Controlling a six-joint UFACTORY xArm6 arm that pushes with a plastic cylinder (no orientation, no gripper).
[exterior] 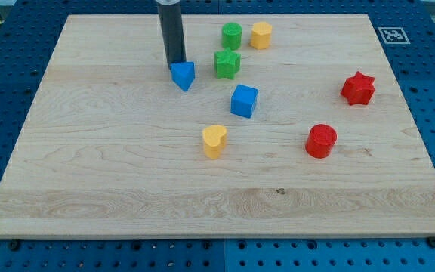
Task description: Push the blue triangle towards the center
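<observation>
The blue triangle (183, 75) lies on the wooden board (89, 151), above and left of the board's middle. My tip (176, 63) stands at the triangle's upper left edge, touching or nearly touching it. The dark rod rises from there to the view's top. A blue cube (243, 100) sits to the lower right of the triangle, near the board's middle.
A green star (226, 63) lies just right of the triangle, with a green cylinder (232, 35) and a yellow hexagon (260, 35) above it. A yellow heart (214, 140) is below centre. A red star (357, 88) and a red cylinder (321, 140) are at the right.
</observation>
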